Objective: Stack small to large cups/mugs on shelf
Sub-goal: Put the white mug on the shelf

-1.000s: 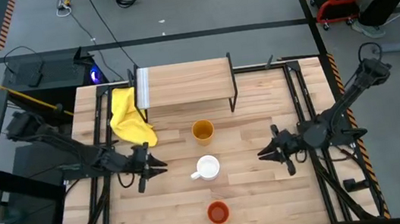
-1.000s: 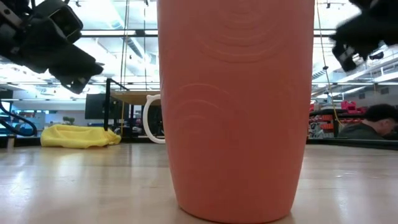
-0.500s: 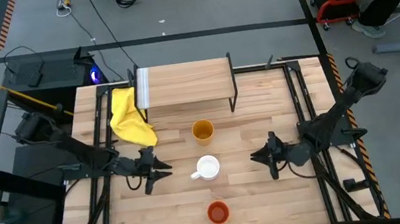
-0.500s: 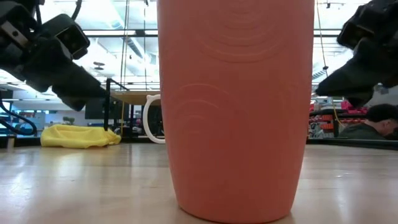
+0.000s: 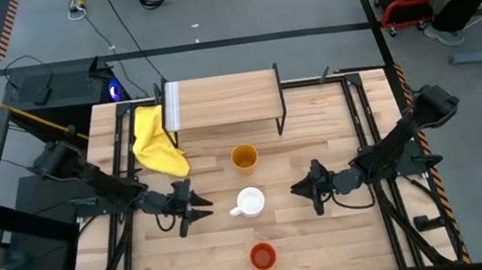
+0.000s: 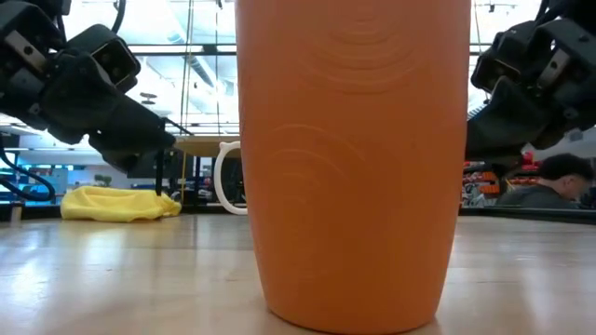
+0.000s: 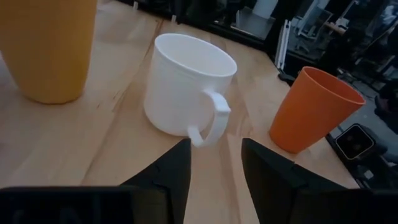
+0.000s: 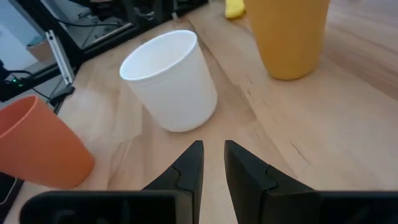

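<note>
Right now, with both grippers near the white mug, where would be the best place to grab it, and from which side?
Probably the mug's handle, taken from the left. The mug stands upright with its handle pointing toward the left gripper, whose open fingers already line up with it. The right gripper faces only the smooth, rounded wall, a wider hold. Coming from above to pinch the rim would also work.

Three cups on the table: one white mug [image 5: 250, 202], one orange-red cup [image 5: 262, 257], one yellow-orange cup [image 5: 244, 159]. One shelf [image 5: 223, 99], one yellow cloth [image 5: 155, 143]. Two grippers: left [image 5: 196, 207], right [image 5: 301, 189].
</note>
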